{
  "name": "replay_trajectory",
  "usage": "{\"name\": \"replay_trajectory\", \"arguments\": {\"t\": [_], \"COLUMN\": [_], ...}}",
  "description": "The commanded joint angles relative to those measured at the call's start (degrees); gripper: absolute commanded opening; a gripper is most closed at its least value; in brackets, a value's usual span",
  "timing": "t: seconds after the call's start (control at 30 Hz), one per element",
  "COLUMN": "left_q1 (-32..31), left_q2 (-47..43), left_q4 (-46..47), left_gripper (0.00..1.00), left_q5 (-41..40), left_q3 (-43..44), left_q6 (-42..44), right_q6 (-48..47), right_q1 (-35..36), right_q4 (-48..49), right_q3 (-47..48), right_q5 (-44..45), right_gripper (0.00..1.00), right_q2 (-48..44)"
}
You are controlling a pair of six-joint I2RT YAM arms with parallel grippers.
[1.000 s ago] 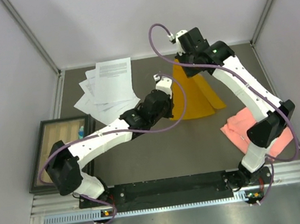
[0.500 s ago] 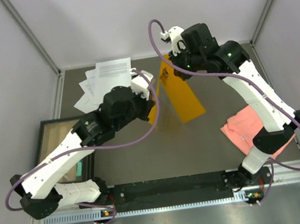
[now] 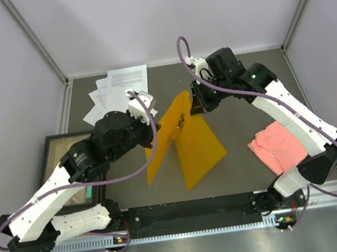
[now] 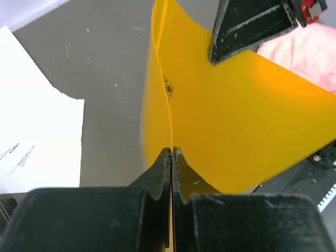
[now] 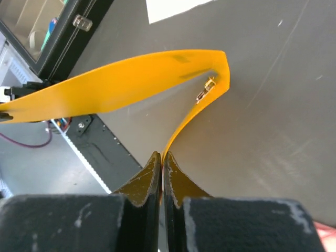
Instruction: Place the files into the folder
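The orange-yellow folder [image 3: 189,145] is held up off the table, opened into a V, with its metal clip [image 5: 205,90] showing inside. My left gripper [image 3: 150,121] is shut on the left cover's edge [image 4: 157,79]. My right gripper [image 3: 199,107] is shut on the right cover's edge [image 5: 181,131]. The files [image 3: 118,95], several loose white printed sheets, lie fanned on the table at the back left, apart from both grippers; one corner shows in the left wrist view [image 4: 37,131].
A pink cloth [image 3: 276,143] lies at the right, also in the left wrist view [image 4: 304,52]. A dark framed tray [image 3: 51,155] sits at the left edge under my left arm. Grey walls enclose the back and sides.
My right gripper has moved toward the front, and my left gripper up and to the left, with the folder. The covers have spread apart from a nearly closed upright sheet into a wide V.
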Motion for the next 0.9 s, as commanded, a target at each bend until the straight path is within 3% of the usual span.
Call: {"name": "replay_trajectory", "arguments": {"t": [0.0,0.13,0.17,0.27,0.5,0.73,0.87], "left_q1": [-0.02,-0.02,0.07,0.25,3.49,10.08,13.16], "left_q2": [4.67,10.02,10.91,13.46,19.79,31.11,37.27], "left_q4": [4.79,2.42,1.8,2.41,6.44,10.14,15.32], "left_gripper": [0.02,0.22,0.35,0.56,0.8,0.96,0.98], "left_q5": [-2.5,-7.42,-8.82,-12.7,-15.26,-11.3,-4.38], "left_q3": [3.01,5.83,6.62,6.98,8.82,13.38,17.68], "left_q6": [0.13,1.89,2.51,4.0,8.22,7.97,8.66], "right_q6": [4.34,3.3,2.95,1.72,-0.22,0.57,2.06], "right_q1": [-3.58,-8.09,-8.7,-11.07,-17.4,-18.73,-19.43], "right_q4": [8.54,9.52,9.6,9.69,10.74,15.58,19.0], "right_q3": [-9.3,-15.22,-16.36,-20.23,-29.72,-37.46,-40.01], "right_q5": [-10.25,-11.5,-11.58,-10.88,-7.1,-4.04,-0.07], "right_gripper": [0.0,0.0,0.0,0.0,0.0,0.0,0.0], "right_q2": [-4.89,-6.3,-6.39,-6.83,-7.45,-5.69,-3.58]}}
